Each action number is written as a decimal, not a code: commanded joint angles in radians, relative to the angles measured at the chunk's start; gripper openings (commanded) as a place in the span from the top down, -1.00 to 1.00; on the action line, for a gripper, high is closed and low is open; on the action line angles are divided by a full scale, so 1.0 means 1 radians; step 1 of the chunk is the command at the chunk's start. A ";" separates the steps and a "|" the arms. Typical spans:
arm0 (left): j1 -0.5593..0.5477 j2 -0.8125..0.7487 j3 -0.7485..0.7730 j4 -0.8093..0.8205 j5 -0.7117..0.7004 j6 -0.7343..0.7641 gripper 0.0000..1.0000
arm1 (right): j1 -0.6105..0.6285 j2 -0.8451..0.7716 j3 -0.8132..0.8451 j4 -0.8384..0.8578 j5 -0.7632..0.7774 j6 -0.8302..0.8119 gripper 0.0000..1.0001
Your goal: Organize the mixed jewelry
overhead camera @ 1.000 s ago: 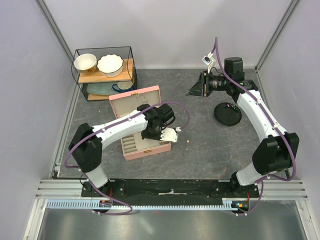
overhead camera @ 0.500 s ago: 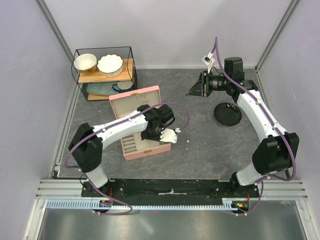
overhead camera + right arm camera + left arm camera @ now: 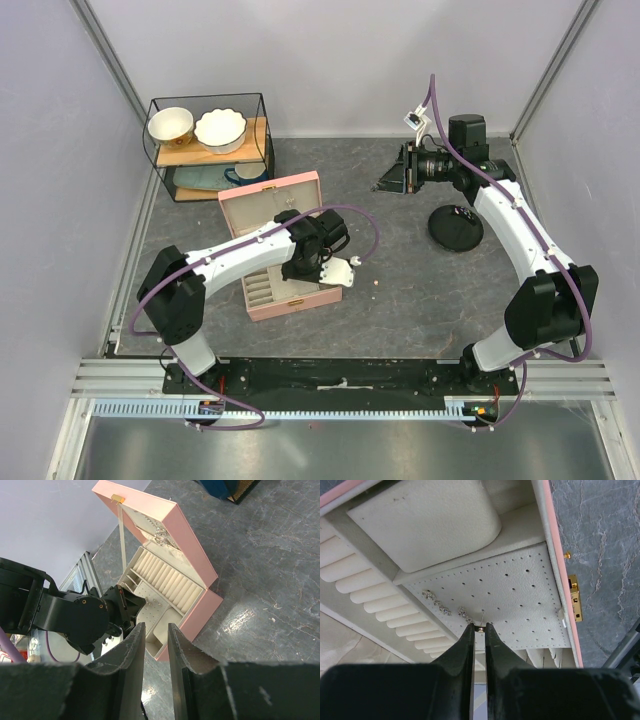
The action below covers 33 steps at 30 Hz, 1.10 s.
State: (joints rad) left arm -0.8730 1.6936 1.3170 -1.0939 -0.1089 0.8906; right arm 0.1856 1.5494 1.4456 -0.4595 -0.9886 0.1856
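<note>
The pink jewelry box [image 3: 272, 198] lies open. My left gripper [image 3: 479, 626] is inside it, over the white perforated panel [image 3: 520, 595], shut on a tiny gold stud earring [image 3: 479, 627] whose pin points at the panel. Several small sparkly earrings [image 3: 445, 611] sit in the panel just left of my fingertips. From above, the left gripper [image 3: 312, 268] is over the box's right front part. A tiny pale bead [image 3: 375, 284] lies on the table right of the box. My right gripper [image 3: 156, 626] hangs high over the back of the table, slightly open and empty. A thin chain hangs inside the open lid.
A black round disc stand [image 3: 455, 228] sits at the right, under the right arm. A wire shelf [image 3: 205, 145] with two bowls stands at the back left. Ring rolls [image 3: 375, 597] and a padded cushion [image 3: 425, 520] fill the box. The box's gold clasp [image 3: 574, 597] is on its front edge.
</note>
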 commanded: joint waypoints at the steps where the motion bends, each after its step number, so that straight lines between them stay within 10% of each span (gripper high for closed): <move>1: -0.009 -0.002 0.002 0.002 0.014 0.002 0.97 | -0.006 -0.005 -0.007 0.016 -0.016 -0.023 0.36; 33: -0.037 0.066 0.080 -0.072 -0.060 0.015 0.97 | -0.005 -0.009 -0.007 0.016 -0.018 -0.023 0.37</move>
State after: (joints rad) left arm -0.8989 1.7481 1.3525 -1.1301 -0.1516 0.8909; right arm 0.1852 1.5513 1.4456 -0.4599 -0.9886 0.1856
